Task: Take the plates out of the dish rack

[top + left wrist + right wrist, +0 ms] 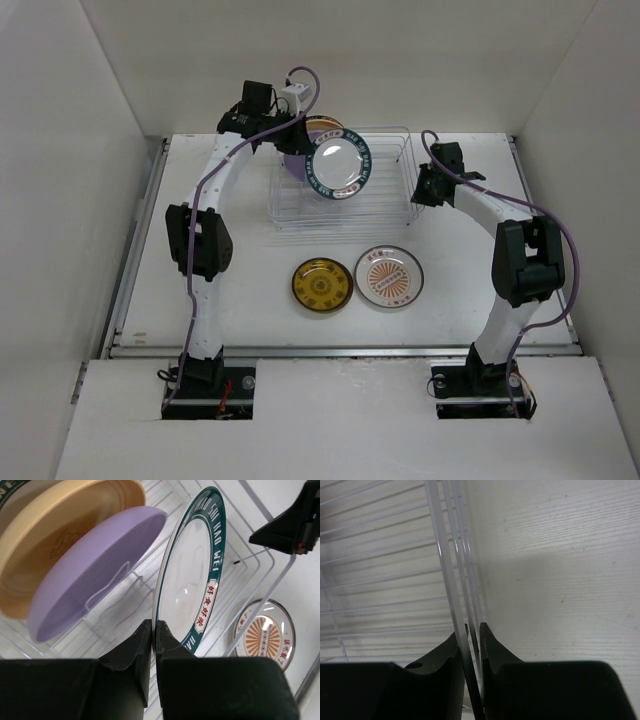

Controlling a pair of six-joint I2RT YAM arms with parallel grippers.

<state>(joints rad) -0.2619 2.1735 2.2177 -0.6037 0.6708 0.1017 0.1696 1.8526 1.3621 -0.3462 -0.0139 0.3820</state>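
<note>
Teal plate [187, 580], rim pinched tight by left gripper [154, 630], should lift straight up while right gripper [472, 630] clamps rack [390, 200] by its wire.

The left gripper [154, 626] hides the bottom rim of the teal-rimmed plate [192, 580] where its fingers close on it. Left of the fingers, a wire crosses the lavender plate [95, 575]. The yellow plate [60, 525] beyond it runs off the top and left edges. A dark lettered sliver in the far-left corner is too little to identify. Ahead and right of the hand, a wire of the rack [120, 625] cuts across the sunburst plate [267, 637]. From above, that wrist covers its own fingertips and part of both rear plates. The right gripper [473, 630] hides the lower end of the wire it pinches. The wires ahead of it are blurred.
</note>
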